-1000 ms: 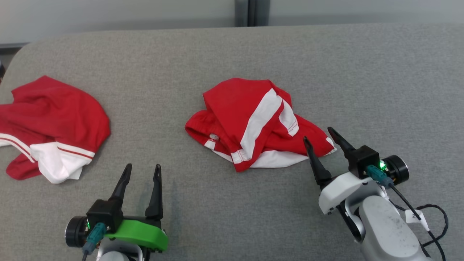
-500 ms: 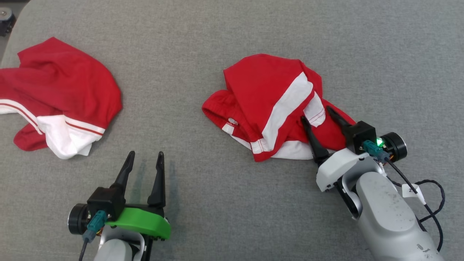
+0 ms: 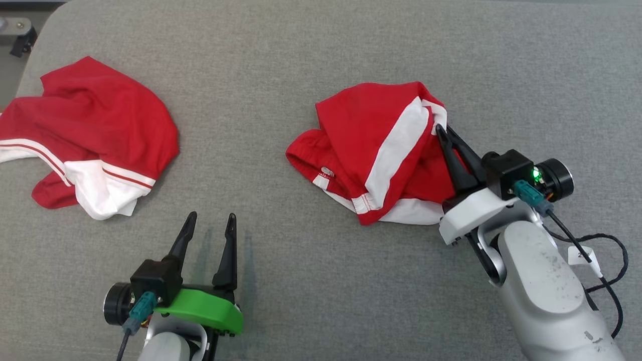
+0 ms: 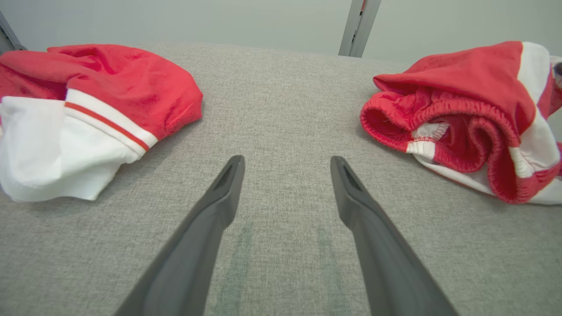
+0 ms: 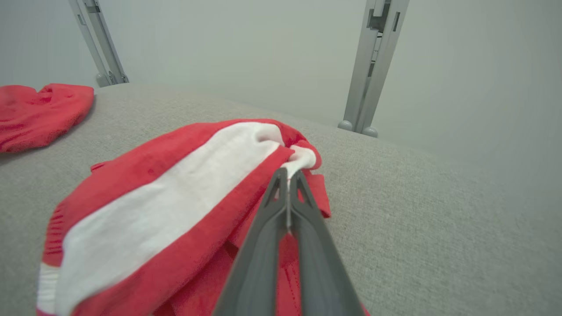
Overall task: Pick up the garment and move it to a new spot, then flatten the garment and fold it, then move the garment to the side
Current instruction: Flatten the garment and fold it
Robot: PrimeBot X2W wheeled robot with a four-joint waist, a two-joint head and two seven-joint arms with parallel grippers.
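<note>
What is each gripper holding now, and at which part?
The right gripper pinches the red-and-white garment at a white fold on its far edge; the open left gripper holds nothing.

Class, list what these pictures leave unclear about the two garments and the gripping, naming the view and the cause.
How much of the middle garment the right gripper pinches: right wrist view, its shut fingers cover the fold.
The left end of the left garment: head view, cut by the left edge.
Print on the waistband label: head view, too small.

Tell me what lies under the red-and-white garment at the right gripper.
The grey surface meets the garment at its edges, and its own white folds tuck beneath. Anything directly underneath is covered.
</note>
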